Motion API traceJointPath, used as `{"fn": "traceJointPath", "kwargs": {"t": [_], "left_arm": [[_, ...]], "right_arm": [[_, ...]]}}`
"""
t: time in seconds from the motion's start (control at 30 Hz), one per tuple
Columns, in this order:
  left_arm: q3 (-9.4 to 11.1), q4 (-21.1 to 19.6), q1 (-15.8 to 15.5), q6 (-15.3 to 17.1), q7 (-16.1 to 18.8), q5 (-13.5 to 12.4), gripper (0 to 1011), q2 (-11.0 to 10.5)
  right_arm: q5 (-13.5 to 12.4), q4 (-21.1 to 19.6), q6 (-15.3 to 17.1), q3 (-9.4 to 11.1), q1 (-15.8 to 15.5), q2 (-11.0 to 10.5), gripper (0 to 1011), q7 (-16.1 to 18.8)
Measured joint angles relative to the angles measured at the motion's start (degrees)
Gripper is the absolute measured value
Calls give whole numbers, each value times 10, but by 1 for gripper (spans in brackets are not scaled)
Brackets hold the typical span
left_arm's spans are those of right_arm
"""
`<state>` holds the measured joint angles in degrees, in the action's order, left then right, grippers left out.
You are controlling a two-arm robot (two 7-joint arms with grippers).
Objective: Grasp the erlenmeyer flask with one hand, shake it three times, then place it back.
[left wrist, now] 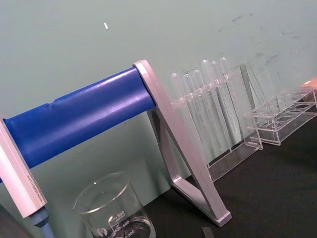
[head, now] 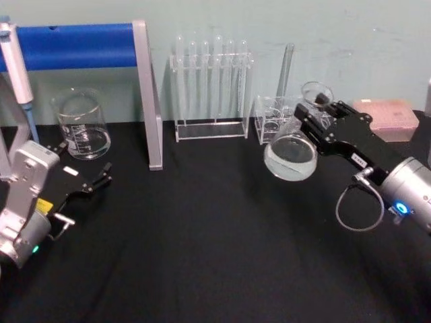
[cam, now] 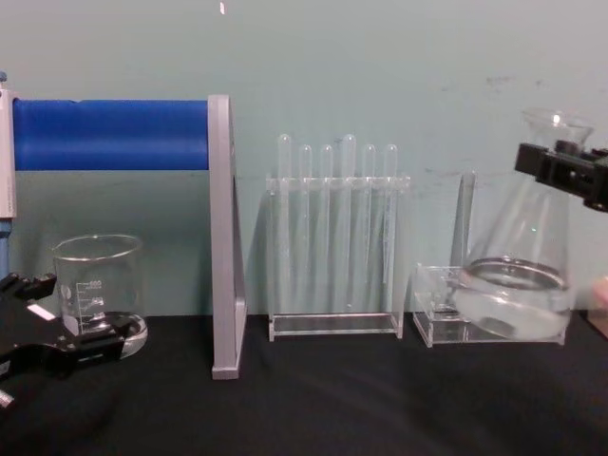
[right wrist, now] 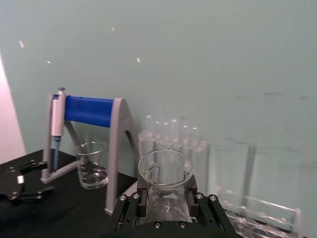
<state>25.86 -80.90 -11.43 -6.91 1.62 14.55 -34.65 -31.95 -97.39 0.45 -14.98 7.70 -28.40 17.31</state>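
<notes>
Right gripper, raised at far right, clamps the flask by its neck; left gripper lies parked near left, jaws apart.

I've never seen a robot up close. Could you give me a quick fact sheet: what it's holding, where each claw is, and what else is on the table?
Held item: flask, a little clear liquid inside
Holder: right claw, shut on the flask's neck
Flask position: tilted, seemingly raised off the table, in front of the small rack
Other claw: left claw, open, idle near the beaker
Also there: tube rack, centre back
</notes>
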Motion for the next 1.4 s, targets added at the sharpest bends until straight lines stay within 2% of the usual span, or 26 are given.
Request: {"fn": "traceJointPath", "kwargs": {"t": [0.27,0.5,0.67,0.8,0.87,0.97,1.0,1.13,1.3,1.4], "left_arm": [[0,0,0,0,0,0,1001,0],[0,0,0,0,0,0,1001,0],[0,0,0,0,0,0,1001,0],[0,0,0,0,0,0,1001,0],[0,0,0,0,0,0,1001,0],[0,0,0,0,0,0,1001,0],[0,0,0,0,0,0,1001,0],[0,0,0,0,0,0,1001,0],[0,0,0,0,0,0,1001,0],[0,0,0,0,0,0,1001,0]], "right_arm": [[14,-8,8,21,-16,7,448,-18],[21,-4,18,20,-10,17,448,-13],[27,11,25,-4,12,30,448,17],[28,27,28,-33,36,40,448,49],[28,40,30,-58,54,47,448,74],[27,49,30,-78,68,53,448,94],[26,55,30,-91,78,56,449,105],[22,67,30,-115,96,63,448,126],[18,76,29,-135,111,67,448,137],[17,78,28,-139,114,68,448,136]]}}
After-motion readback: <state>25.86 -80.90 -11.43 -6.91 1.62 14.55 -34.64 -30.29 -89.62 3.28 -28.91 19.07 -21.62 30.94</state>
